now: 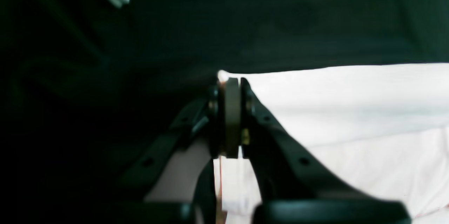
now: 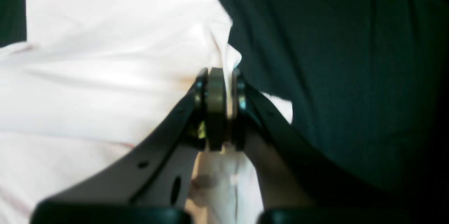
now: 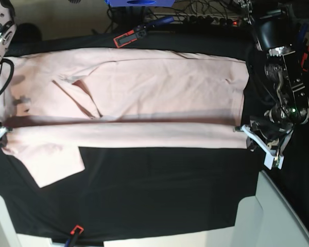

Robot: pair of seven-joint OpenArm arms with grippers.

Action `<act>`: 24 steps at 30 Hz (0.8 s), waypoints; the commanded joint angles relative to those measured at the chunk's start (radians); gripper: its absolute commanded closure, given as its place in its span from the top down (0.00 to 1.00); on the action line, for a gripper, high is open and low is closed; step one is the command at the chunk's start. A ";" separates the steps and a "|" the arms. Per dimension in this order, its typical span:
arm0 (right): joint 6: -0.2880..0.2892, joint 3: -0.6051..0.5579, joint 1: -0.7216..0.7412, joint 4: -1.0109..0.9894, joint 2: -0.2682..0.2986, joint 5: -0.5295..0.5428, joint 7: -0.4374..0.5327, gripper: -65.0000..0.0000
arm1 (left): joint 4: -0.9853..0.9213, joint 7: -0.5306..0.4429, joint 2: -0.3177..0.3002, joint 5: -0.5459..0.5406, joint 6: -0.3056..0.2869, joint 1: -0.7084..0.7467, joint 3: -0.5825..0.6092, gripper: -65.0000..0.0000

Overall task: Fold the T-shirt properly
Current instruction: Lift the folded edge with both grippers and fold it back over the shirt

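**A:** Where do you stand with the shirt?

**B:** You have one shirt, pale pink, spread across the black surface with its long axis running side to side in the base view. A long band of it is doubled over along the near edge, and one sleeve hangs out toward you at that view's left.

**A:** And the hands?

**B:** Two, one at each end of that band. Your left hand is pinched tight on a corner of cloth at the base view's right end; your right hand is clamped on bunched fabric at the opposite end, though the base view barely shows it at its left edge.

**A:** So which way does the cloth lie from them?

**B:** Between them. The rest of the shirt lies beyond the held edge, toward the far side of the surface. Neither hand is nearer; each holds its own end, so I judge you carry both together, square to the long axis

**A:** Anything else to count?

**B:** Two orange-edged clips on the black surface's border: one far, one near
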 commanded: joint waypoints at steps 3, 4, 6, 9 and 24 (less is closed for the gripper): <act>-0.008 0.007 -0.007 0.040 -0.001 0.001 -0.008 0.00 | 0.041 -0.020 -0.015 0.000 0.005 0.029 -0.005 0.00; -0.008 0.007 -0.016 0.044 -0.001 0.001 -0.019 0.00 | 0.048 -0.020 -0.015 0.001 0.005 0.045 -0.005 0.00; -0.008 0.008 -0.034 0.049 -0.005 0.001 -0.034 0.00 | 0.065 -0.020 -0.018 0.003 0.005 0.072 -0.005 0.00; -0.008 0.008 -0.059 0.055 -0.027 0.001 -0.034 0.00 | 0.068 -0.020 -0.021 0.003 0.005 0.100 -0.005 0.00; -0.014 0.010 -0.159 0.144 -0.064 0.002 -0.051 0.00 | 0.045 -0.026 -0.018 0.066 0.005 0.184 -0.005 0.00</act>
